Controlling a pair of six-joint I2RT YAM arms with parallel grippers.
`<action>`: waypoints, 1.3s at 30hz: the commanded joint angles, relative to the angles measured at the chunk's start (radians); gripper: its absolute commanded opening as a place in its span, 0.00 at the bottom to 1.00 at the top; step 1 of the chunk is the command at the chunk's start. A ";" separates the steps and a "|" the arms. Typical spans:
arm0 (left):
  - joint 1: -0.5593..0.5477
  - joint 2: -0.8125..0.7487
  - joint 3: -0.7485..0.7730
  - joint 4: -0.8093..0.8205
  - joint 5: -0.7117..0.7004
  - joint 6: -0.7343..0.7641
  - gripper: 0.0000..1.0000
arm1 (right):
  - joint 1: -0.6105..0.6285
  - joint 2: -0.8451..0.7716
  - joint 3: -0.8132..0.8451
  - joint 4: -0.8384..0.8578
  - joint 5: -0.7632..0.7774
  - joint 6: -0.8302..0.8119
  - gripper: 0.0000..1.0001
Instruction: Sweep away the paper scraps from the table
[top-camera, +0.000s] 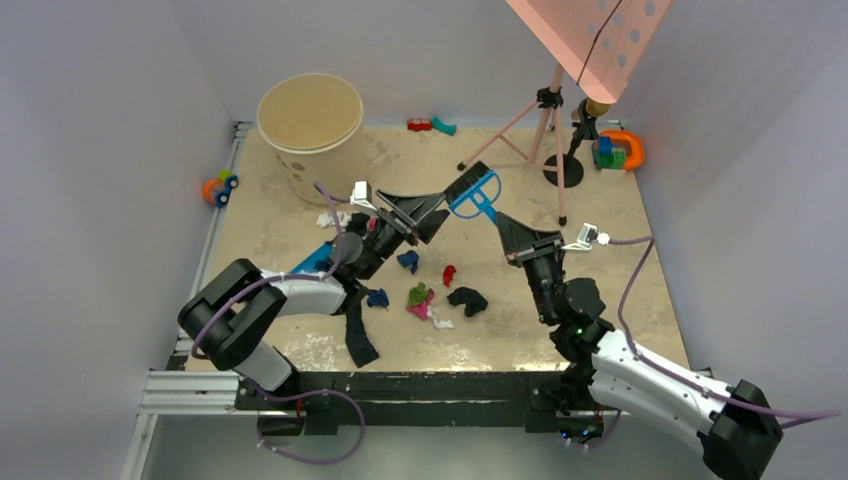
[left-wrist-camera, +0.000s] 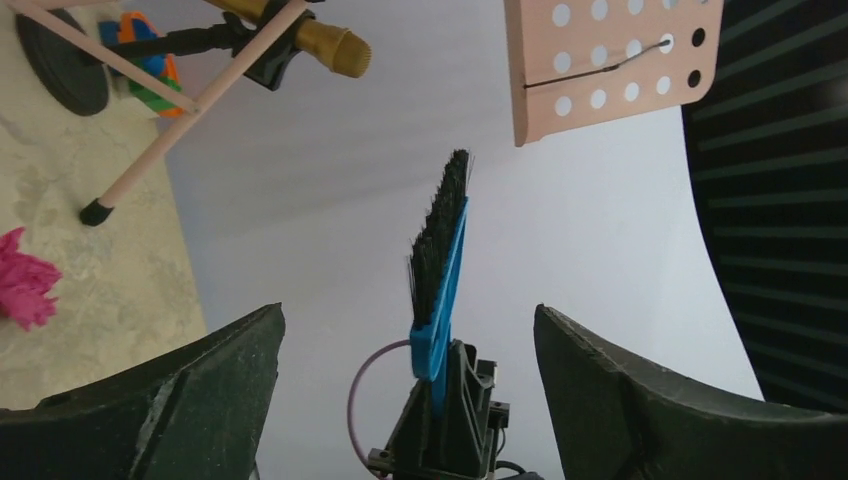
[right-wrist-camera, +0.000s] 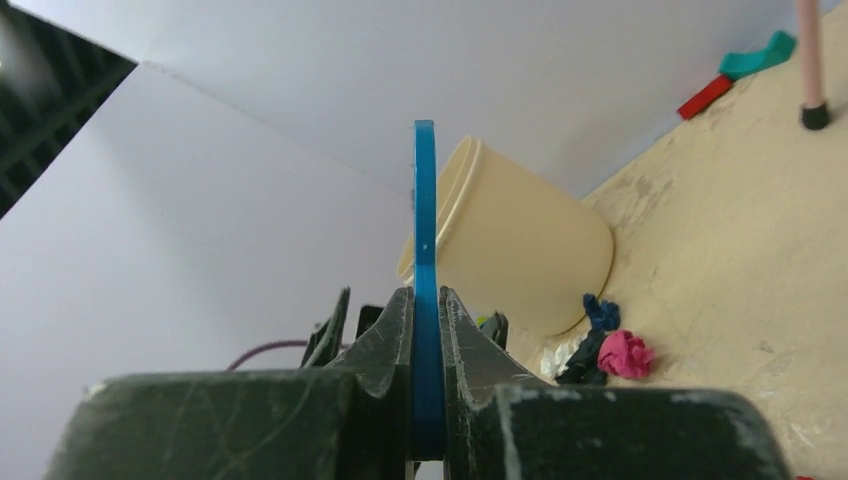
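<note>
Two wrist views clarify the overhead: right pincer (right-wrist-camera: 427, 300) clamps brush (right-wrist-camera: 425, 200), left pincer (left-wrist-camera: 407, 315) apart.

— Where did the paper scraps (top-camera: 467, 300) lie?
— On the table (top-camera: 620, 300), around its middle, in front of the raised brush (top-camera: 474, 195).
— And the tub (top-camera: 310, 135)?
— Far left; the tripod (top-camera: 548, 98) stood far right.

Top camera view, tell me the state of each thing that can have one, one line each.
left gripper, open, holding nothing.
right gripper, shut on the brush handle.
brush, held clear of the table, bristles off the surface.
paper scraps, loose on the table, unswept.
bucket, upright.
</note>
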 joint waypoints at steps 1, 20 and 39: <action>0.061 -0.037 -0.070 0.004 0.093 -0.048 1.00 | -0.006 -0.133 0.024 -0.260 0.153 0.054 0.00; 0.206 -0.775 0.225 -2.237 -0.271 0.548 1.00 | -0.013 0.232 0.647 -1.461 0.273 -0.355 0.00; 0.202 -0.469 0.074 -2.050 -0.288 0.213 0.87 | -0.014 0.350 0.612 -1.415 0.068 -0.510 0.00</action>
